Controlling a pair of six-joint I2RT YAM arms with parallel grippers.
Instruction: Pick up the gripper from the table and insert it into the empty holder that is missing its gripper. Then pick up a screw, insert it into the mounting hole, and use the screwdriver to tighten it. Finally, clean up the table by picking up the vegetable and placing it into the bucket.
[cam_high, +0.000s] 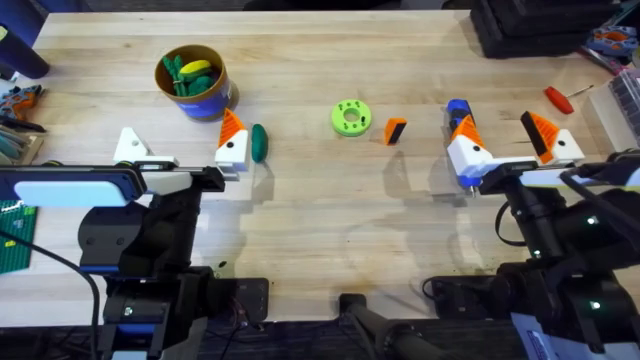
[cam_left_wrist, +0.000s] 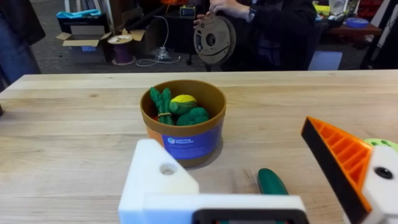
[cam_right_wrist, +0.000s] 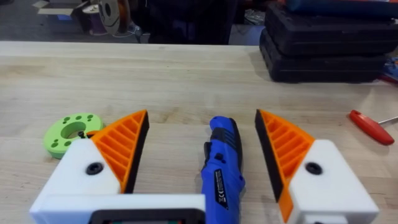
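Orange gripper (cam_high: 396, 131), one; one screwdriver (cam_right_wrist: 221, 169); one bucket (cam_high: 193, 82).

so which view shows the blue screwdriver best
The right wrist view: the screwdriver lies lengthwise on the table between the right gripper's open fingers, its blue body and label plain. The overhead view shows just its two ends, either side of the near white finger mount.

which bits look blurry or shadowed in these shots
Overhead: the white angular finger mounts cast soft shadows on the pale wooden table. Left wrist: the room behind the tan-and-blue round bucket is soft. Right wrist: the chunky blue screwdriver looks sharp.
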